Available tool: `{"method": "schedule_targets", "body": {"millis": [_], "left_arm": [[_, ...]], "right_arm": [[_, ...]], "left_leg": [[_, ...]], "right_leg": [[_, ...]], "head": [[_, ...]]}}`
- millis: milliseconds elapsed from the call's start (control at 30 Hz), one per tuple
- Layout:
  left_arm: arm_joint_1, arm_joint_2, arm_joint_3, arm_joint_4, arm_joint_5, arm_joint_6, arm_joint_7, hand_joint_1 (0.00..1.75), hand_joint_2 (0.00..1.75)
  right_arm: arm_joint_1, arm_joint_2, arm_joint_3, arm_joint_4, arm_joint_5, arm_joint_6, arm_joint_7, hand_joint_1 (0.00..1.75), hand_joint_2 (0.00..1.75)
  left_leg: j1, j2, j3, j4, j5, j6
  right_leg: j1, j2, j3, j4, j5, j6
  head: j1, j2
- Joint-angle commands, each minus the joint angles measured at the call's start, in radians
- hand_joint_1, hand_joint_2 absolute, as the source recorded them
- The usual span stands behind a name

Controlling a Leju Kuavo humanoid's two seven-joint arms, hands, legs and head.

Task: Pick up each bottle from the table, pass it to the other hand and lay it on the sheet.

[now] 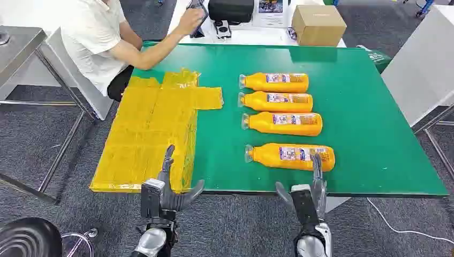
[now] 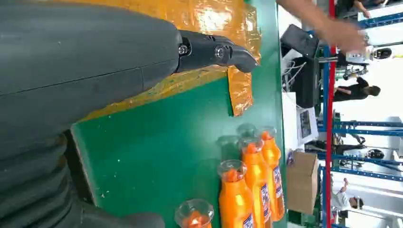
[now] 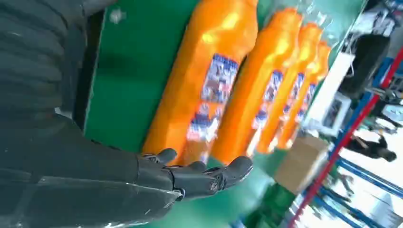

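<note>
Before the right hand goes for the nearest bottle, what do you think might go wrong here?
The nearest bottle is round and lies on its side, so a nudge from the right hand may roll it into the next bottle. The yellow sheet looks wrinkled and overhangs the table edge, so the left hand could snag it.

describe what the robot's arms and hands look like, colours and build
Both arms end in silver metal wrist sections. The left hand and right hand are dark grey, with a silvery block at the back of each. The wrist views show a grey ribbed cover, a smooth thick grey thumb and darker jointed fingers with small screws at the joints.
</note>
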Motion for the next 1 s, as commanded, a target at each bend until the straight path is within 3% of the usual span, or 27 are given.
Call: {"method": "schedule_targets", "body": {"millis": [33,133,200,367,467,533,600,733,833,1000], "left_arm": [[0.014,0.021,-0.032,-0.036,-0.013,-0.013,0.006,0.00,1.75],[0.014,0.021,-0.032,-0.036,-0.013,-0.013,0.006,0.00,1.75],[0.005,0.020,-0.036,-0.029,-0.012,-0.022,0.006,0.00,1.75],[-0.038,0.004,-0.057,0.021,0.010,-0.037,-0.014,0.00,1.75],[-0.073,0.001,-0.071,0.059,0.021,-0.044,-0.016,0.00,1.75],[-0.087,-0.001,-0.075,0.069,0.027,-0.051,-0.019,0.00,1.75],[-0.098,-0.004,-0.079,0.075,0.033,-0.057,-0.019,0.00,1.75],[-0.111,-0.008,-0.082,0.087,0.042,-0.057,-0.023,0.00,1.75],[-0.115,-0.010,-0.081,0.087,0.050,-0.059,-0.020,0.00,1.75],[-0.116,-0.009,-0.081,0.085,0.053,-0.057,-0.019,0.00,1.75]], "right_arm": [[-0.037,-0.069,-0.007,0.084,0.117,-0.065,-0.005,0.00,1.75],[-0.037,-0.069,-0.007,0.084,0.117,-0.065,-0.005,0.00,1.75],[-0.055,-0.099,0.015,0.101,0.213,-0.100,0.011,0.00,1.75],[-0.184,-0.169,0.038,0.170,0.307,-0.081,0.038,0.00,1.75],[-0.278,-0.230,0.107,0.313,0.515,-0.095,0.154,0.00,1.75],[-0.333,-0.255,0.137,0.401,0.567,-0.114,0.161,0.00,1.75],[-0.388,-0.309,0.200,0.477,0.765,-0.151,0.245,0.00,1.75],[-0.452,-0.318,0.221,0.554,0.752,-0.133,0.229,0.00,1.75],[-0.472,-0.317,0.249,0.585,0.771,-0.083,0.253,0.00,1.75],[-0.473,-0.318,0.262,0.600,0.771,-0.061,0.264,0.00,1.75]], "left_leg": [[0.001,0.001,0.006,-0.001,-0.002,-0.002],[0.001,0.001,0.006,0.000,-0.002,-0.002],[0.001,0.002,0.006,-0.001,-0.002,-0.002],[0.001,0.004,0.007,0.000,-0.003,-0.002],[0.002,0.006,0.012,0.001,-0.006,-0.003],[0.001,0.005,0.007,-0.001,-0.001,-0.001],[0.001,0.005,0.009,0.000,-0.002,-0.001],[0.000,0.001,0.004,-0.001,0.001,0.001],[0.001,0.003,0.010,-0.001,-0.002,-0.001],[0.000,0.000,0.004,0.000,0.000,0.000]], "right_leg": [[0.001,0.001,0.006,-0.002,-0.002,-0.002],[0.001,0.001,0.006,-0.001,-0.002,-0.002],[0.001,0.002,0.006,-0.001,-0.002,-0.003],[0.001,0.004,0.006,-0.001,-0.001,-0.003],[0.003,0.006,0.011,-0.001,-0.003,-0.005],[0.001,0.005,0.007,-0.002,0.001,-0.002],[0.002,0.005,0.009,-0.002,0.000,-0.003],[0.001,0.001,0.005,-0.002,0.001,-0.002],[0.002,0.003,0.010,-0.002,-0.001,-0.003],[0.001,0.001,0.005,-0.001,0.000,-0.002]], "head": [[0.000,0.000],[0.000,0.000],[0.000,0.000],[0.000,0.000],[0.000,0.000],[0.000,0.000],[0.000,0.000],[0.000,0.000],[0.000,0.000],[0.000,0.000]]}}
